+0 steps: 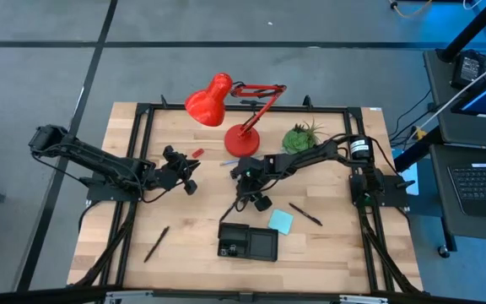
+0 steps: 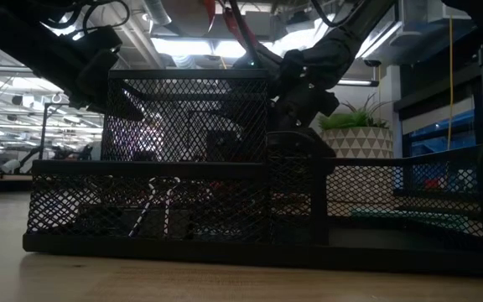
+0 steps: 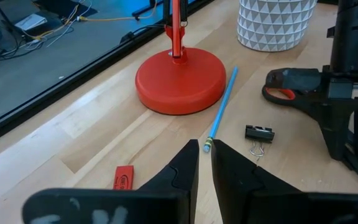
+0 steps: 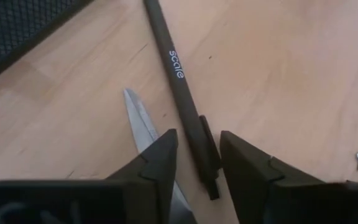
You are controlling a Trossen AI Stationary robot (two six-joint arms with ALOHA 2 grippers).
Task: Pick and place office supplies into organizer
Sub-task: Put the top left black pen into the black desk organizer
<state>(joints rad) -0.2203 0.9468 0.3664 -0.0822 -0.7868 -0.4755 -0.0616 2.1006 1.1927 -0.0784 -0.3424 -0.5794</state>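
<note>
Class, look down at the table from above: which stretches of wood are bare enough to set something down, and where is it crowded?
Bare wood lies at the near left corner beyond the stray pen, and near right of the sticky-note pad. It is crowded mid-table: lamp base, plant, scissors, both arms and the organizer.

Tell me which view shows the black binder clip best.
The left wrist view: the binder clip lies unobstructed on the wood beside the blue pen. The right wrist view catches only a wire loop at its edge; the high and low views don't show it clearly.

You've got the black mesh organizer (image 2: 183, 168) filling the foreground on the wooden surface (image 2: 225, 281); white patterned plant pot (image 2: 355, 141) behind it, dark arms overhead.
</note>
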